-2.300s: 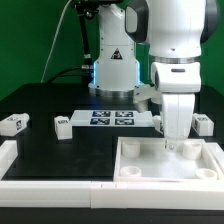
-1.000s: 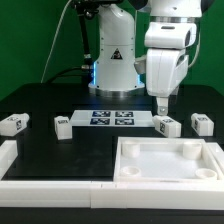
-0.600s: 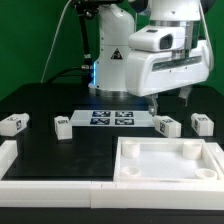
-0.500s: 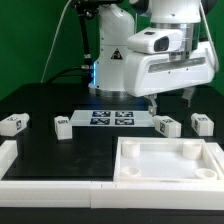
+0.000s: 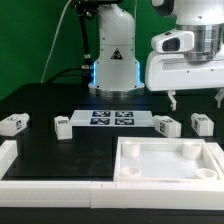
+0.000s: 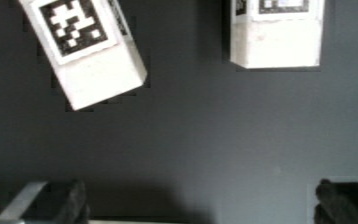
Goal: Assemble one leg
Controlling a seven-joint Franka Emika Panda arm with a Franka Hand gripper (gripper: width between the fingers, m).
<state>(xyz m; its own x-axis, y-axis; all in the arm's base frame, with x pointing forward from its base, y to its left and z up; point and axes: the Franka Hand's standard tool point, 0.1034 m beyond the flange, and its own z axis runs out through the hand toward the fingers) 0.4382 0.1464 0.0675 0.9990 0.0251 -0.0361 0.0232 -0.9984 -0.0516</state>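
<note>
The two dark fingers [image 5: 173,99] stand wide apart with nothing between them. The gripper [image 5: 197,98] hangs in the air above the exterior view's right end of the black table [image 5: 95,142], touching nothing. Seen from the wrist, only bare dark tabletop lies in the gap between the fingers. Further out in that view lie two small white blocks with square black-and-white tags: a tilted leg [image 6: 91,55] lying askew and a straighter leg [image 6: 274,35] beside it. The two are apart from each other and well clear of the fingers. In the exterior view the same pair rests flat on the table below the gripper, just behind the far edge of the big white tray [image 5: 170,178]. The inner leg [image 5: 166,126] sits near the end of the marker board [image 5: 112,118], and the outer leg [image 5: 202,124] sits just beside it toward the exterior view's right. I cannot tell which of them is the tilted one. Beyond the marker board's other end lies a third leg [image 5: 62,127]. A fourth leg [image 5: 12,124] lies near the table's edge at the exterior view's left. All four lie loose and none is fitted to the tray. A white rail [image 5: 50,186] runs along the front, and the arm's white base [image 5: 113,60] stands at the back against green.
</note>
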